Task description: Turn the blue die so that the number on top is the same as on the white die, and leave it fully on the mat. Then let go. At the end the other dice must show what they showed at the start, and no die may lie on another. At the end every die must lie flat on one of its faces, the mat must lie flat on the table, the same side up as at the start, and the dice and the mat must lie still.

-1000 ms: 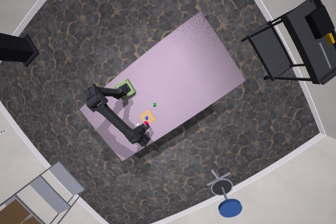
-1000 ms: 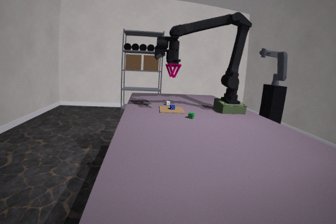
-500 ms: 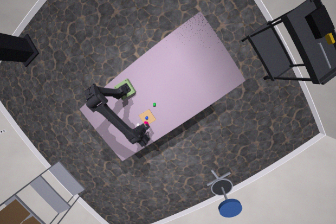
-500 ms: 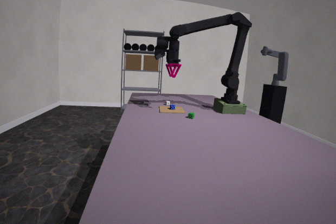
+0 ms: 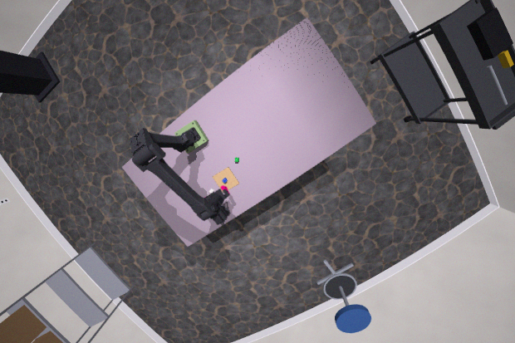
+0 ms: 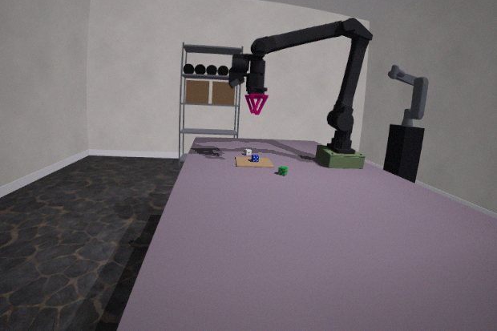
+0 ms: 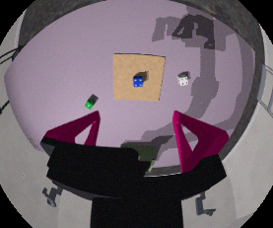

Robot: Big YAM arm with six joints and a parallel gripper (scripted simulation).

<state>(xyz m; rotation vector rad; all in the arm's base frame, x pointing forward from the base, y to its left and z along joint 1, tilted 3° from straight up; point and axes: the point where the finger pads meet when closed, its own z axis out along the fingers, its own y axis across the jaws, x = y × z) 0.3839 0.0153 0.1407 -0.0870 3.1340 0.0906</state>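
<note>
A pale lilac tabletop (image 6: 305,238) fills the middle of a room with plain walls and a dark cobbled floor (image 6: 60,214). The blue die (image 6: 255,158) lies flat on the tan mat (image 6: 243,163), well inside its edges and a little toward one side in the wrist view. The mat itself lies flat on the tabletop. Just beyond one edge of the mat, off it and on the bare tabletop, sits the white die (image 6: 248,151), apart from the blue one. The green die (image 6: 283,171) lies on the other side of the mat, farther from it. The pips on the blue and white dice show in the wrist view. High above the mat hangs the hand (image 6: 256,106), its magenta fingers spread wide with nothing between them, pointing down. The black arm (image 6: 305,35) reaches up and over from a green base block (image 6: 353,161) on the tabletop. Behind stands a metal shelf rack (image 6: 183,90) by the far wall, and a grey arm on a black pedestal (image 6: 402,150) is off to the side.
</note>
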